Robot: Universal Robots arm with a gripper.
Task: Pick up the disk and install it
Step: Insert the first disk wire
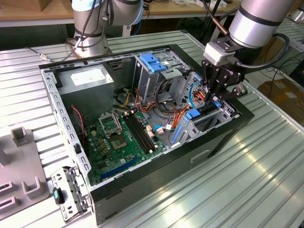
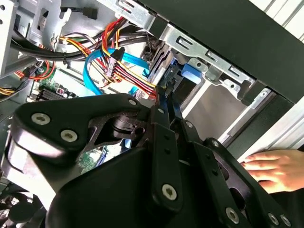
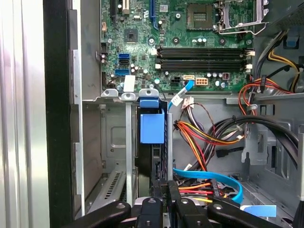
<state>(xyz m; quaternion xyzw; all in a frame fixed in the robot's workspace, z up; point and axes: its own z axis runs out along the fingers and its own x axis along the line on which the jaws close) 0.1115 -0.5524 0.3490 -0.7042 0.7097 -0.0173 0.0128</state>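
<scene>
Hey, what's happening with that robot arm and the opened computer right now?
The arm's gripper is down inside the open computer case, at the drive bay near the case's front edge. It is shut on the disk, which stands on edge in the bay slot, its blue carrier tab uppermost in the first wrist view. Bundled cables run right beside the slot. A person's hand rests on the table just outside the case.
</scene>
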